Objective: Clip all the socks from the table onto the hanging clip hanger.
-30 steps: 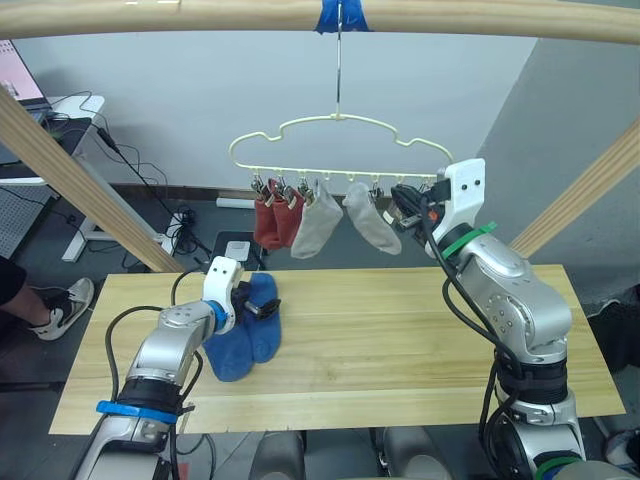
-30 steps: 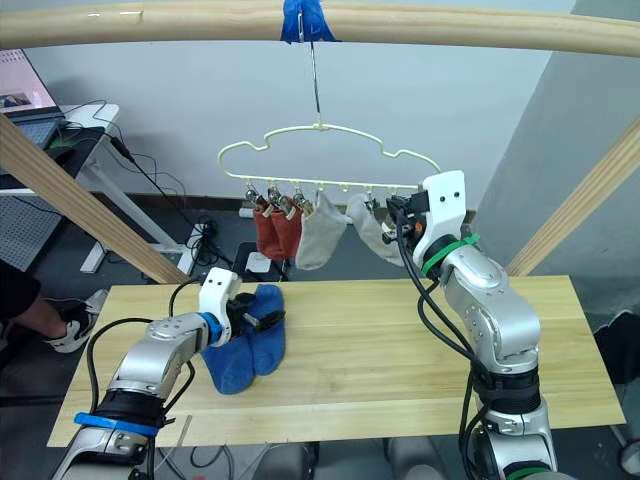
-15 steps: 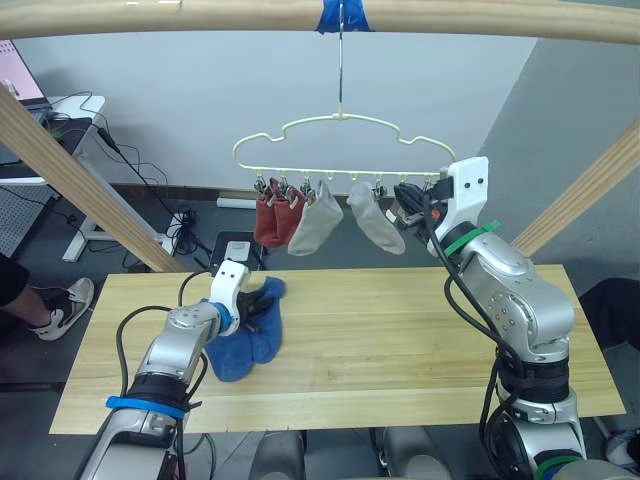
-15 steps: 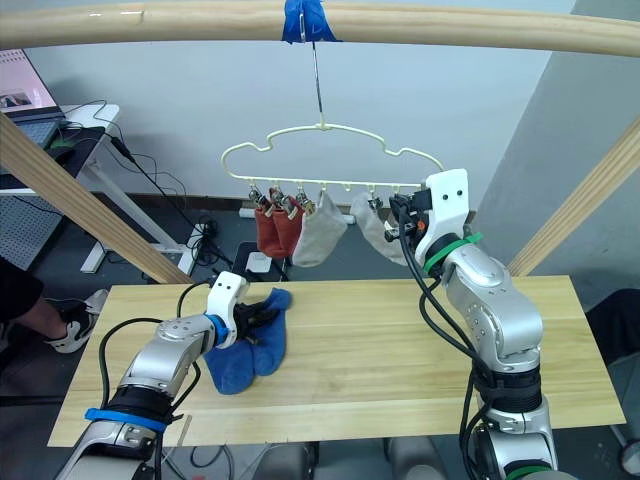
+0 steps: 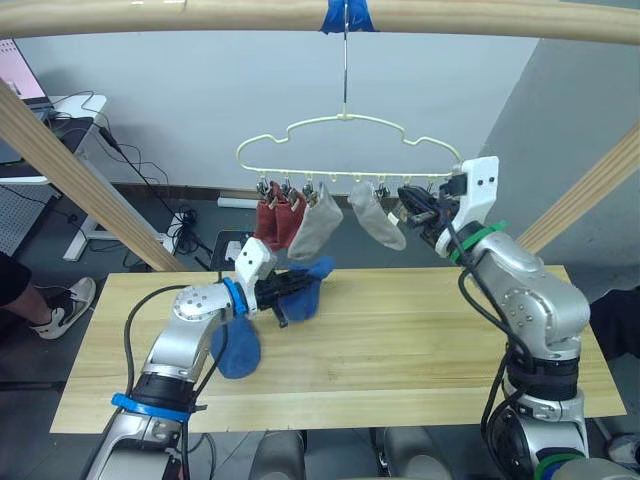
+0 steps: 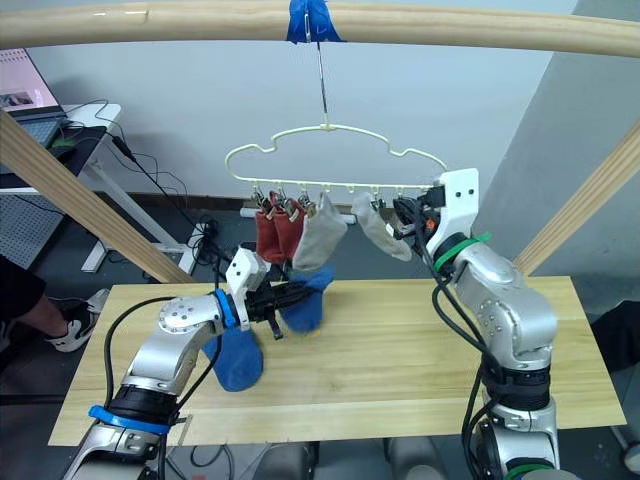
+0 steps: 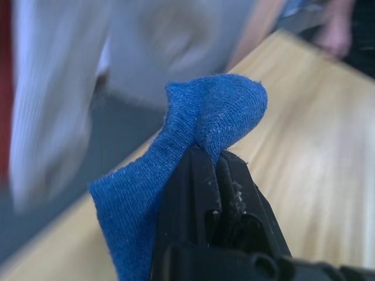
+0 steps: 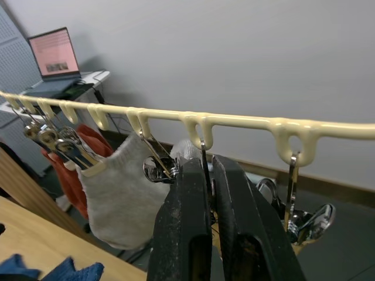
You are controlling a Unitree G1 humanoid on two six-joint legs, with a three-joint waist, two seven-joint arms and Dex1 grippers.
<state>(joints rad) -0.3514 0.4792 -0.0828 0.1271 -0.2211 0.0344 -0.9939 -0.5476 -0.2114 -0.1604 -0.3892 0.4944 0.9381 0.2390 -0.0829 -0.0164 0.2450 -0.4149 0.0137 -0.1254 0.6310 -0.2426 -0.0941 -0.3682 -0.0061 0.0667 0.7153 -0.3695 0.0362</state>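
Note:
My left gripper (image 5: 292, 288) is shut on one blue sock (image 5: 310, 290) and holds it above the table (image 5: 420, 340), just below the hung socks. In the left wrist view the sock (image 7: 205, 117) is pinched between the fingertips. A second blue sock (image 5: 237, 348) lies flat on the table. The pale-yellow clip hanger (image 5: 345, 135) hangs from the rail and carries two rust-red socks (image 5: 272, 225) and two light grey socks (image 5: 316, 228). My right gripper (image 8: 208, 164) is shut on a silver clip (image 8: 203, 146) near the hanger's right end.
The round wooden rail (image 5: 200, 15) with blue tape spans the top, and its slanted legs (image 5: 70, 170) come down at both sides of the table. A desk with cables stands at the back left, with a person's shoe (image 5: 62, 305) on the floor.
My left gripper has shut on one blue sock and lifted it up and to the right, toward the hanger. The other blue sock stays on the table. The right gripper still holds the clip.

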